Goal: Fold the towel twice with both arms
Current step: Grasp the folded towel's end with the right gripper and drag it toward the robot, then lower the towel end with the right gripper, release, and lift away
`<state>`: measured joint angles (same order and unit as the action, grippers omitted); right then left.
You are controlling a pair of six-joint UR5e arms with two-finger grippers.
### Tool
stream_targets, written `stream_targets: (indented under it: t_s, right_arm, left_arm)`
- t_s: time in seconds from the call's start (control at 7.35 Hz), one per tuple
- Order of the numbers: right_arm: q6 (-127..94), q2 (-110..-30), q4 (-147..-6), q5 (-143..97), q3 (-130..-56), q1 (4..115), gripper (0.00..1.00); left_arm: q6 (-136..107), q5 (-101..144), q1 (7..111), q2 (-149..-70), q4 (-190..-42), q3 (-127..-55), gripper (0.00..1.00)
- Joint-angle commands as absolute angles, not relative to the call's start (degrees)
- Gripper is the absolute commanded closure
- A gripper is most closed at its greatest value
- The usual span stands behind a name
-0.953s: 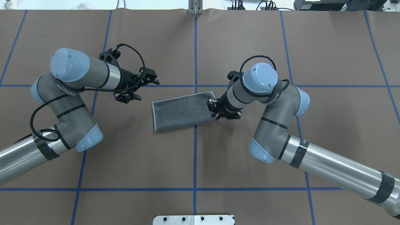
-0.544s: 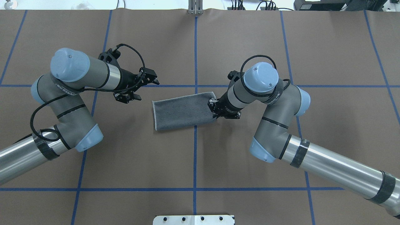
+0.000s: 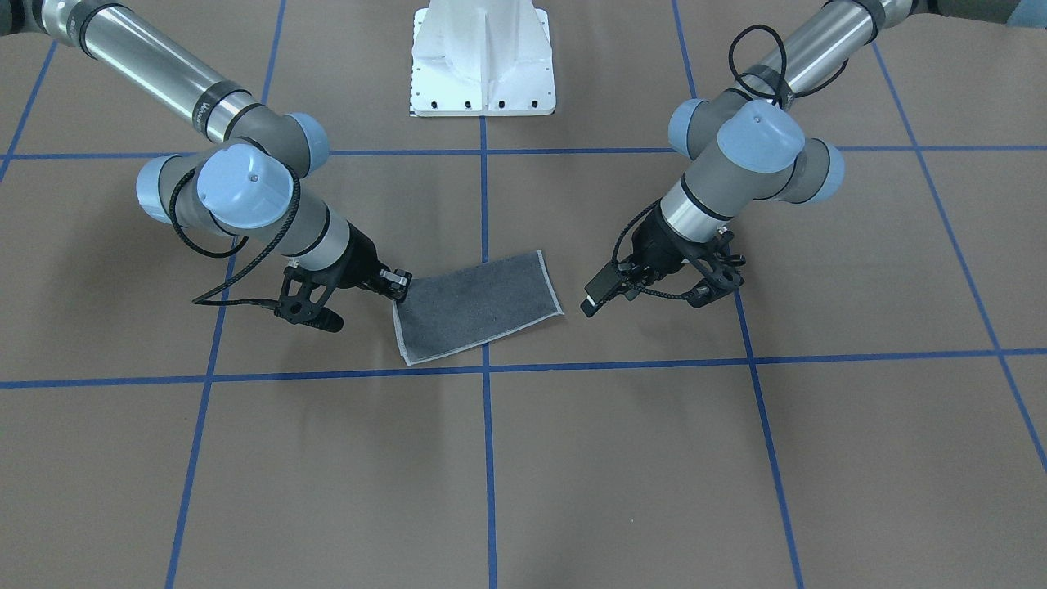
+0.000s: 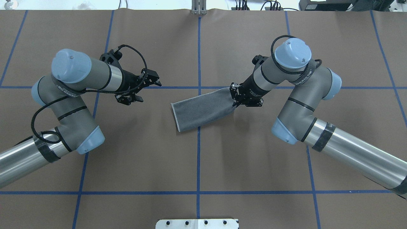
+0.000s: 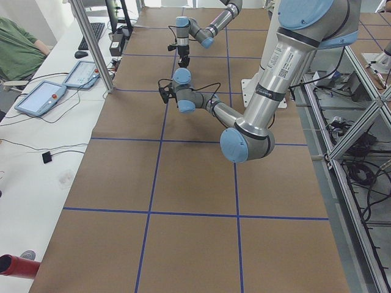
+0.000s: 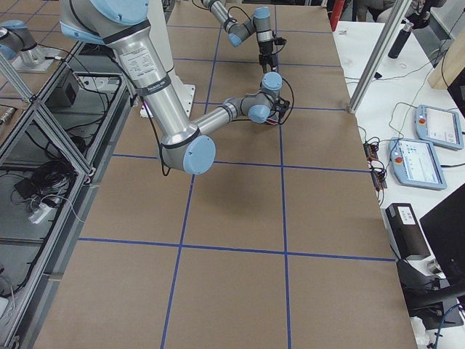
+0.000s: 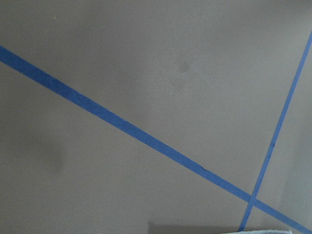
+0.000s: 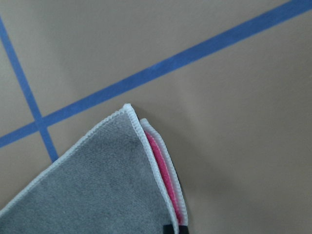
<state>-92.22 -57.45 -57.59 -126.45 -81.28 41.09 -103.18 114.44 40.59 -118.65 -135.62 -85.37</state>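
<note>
We see the towel [image 4: 203, 109] near the middle of the overhead frame. It is folded into a long grey strip that slants from lower left to upper right across the central vertical blue tape line [image 4: 198, 159] on the brown table [image 4: 127, 159]. Its left short end, edged with a pale stitched border, lies free on the table. Its right end stays wide and straight where the right gripper [image 4: 234, 100] pinches it, fingers pressed together on the cloth just below the horizontal tape line. The right arm [image 4: 349, 156] enters from the lower right corner of that frame and bends back towards the centre.

In the right wrist view we see one corner of the towel in the lower left of the frame. Two bordered layers lie one on the other, grey on top, with a strip of the pink face [image 8: 165, 175] showing between them.

The left gripper [image 4: 143, 90] hangs left of centre in the overhead frame, well apart from the towel. Its two fingers are spread wide with nothing between them. The left arm [image 4: 76, 114] reaches in from the lower left edge.

In the front-facing view the white pedestal base [image 3: 483, 65] stands at the top centre, and the towel lies below it between the two grippers.
</note>
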Motion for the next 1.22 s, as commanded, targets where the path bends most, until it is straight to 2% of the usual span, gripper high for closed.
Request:
stream_targets:
  t_s: [0.0, 0.54, 1.09]
  right_arm:
    - [-92.11, -58.62, -57.57, -127.16, -82.25, 41.84, 1.0]
    - [-95.25, -63.98, -58.45, -143.24, -94.9, 39.22, 1.0]
    - [-105.81, -56.53, -58.45, -138.8, -93.7, 30.6, 1.0]
  left_arm:
    - [-103.18, 114.43, 40.61, -118.65, -135.62, -85.34, 0.0]
    - [-103.1, 114.43, 40.96, -118.56, -135.62, -85.34, 0.0]
    - [-101.08, 114.52, 41.75, -118.39, -135.62, -85.34, 0.0]
